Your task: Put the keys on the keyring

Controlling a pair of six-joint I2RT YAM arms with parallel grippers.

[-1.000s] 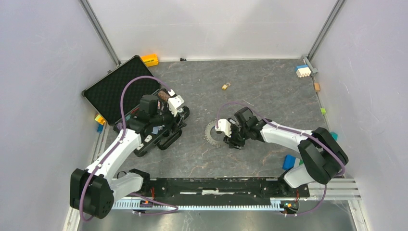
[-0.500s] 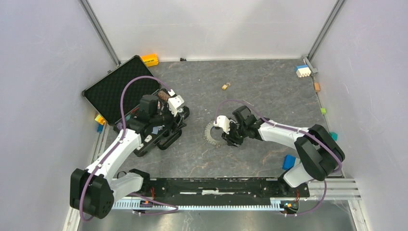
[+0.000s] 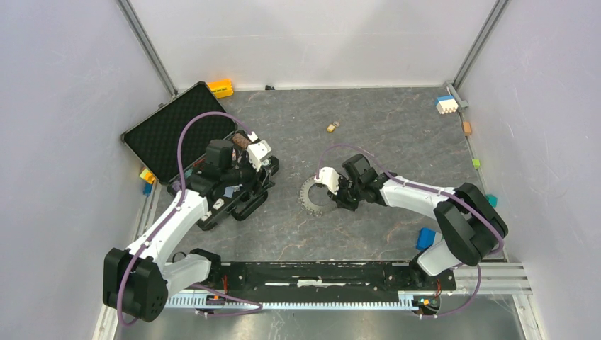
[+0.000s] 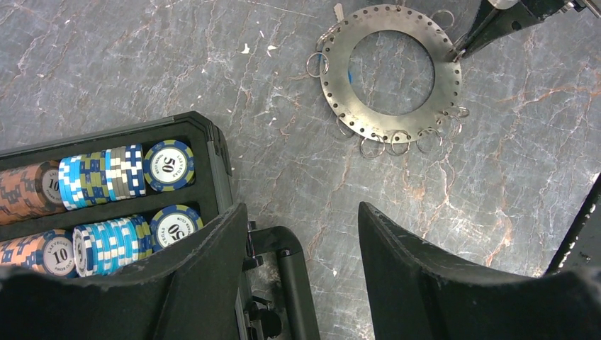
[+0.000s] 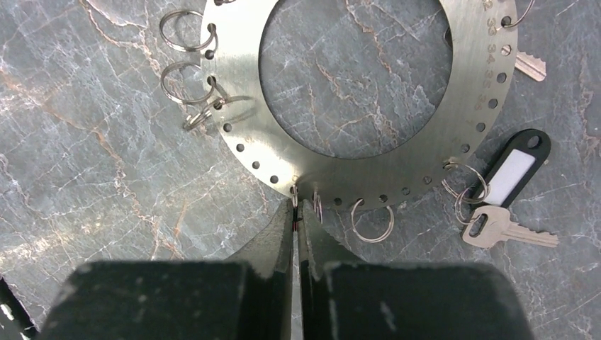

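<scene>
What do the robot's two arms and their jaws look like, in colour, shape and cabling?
The left arm and right arm both have glossy white link shells between bulky black joint housings. A thin purple cable loops along each arm to its wrist, which carries a small white block. The jaws are matte black, flat-sided wedges with pale scuffs.

We find the keyring (image 3: 310, 193) lying on the counter (image 3: 397, 142); the chip case (image 4: 220, 170) sits left of it, the right tool (image 5: 295, 209) at its right rim, a key (image 5: 496, 228) just beside its rim.
</scene>
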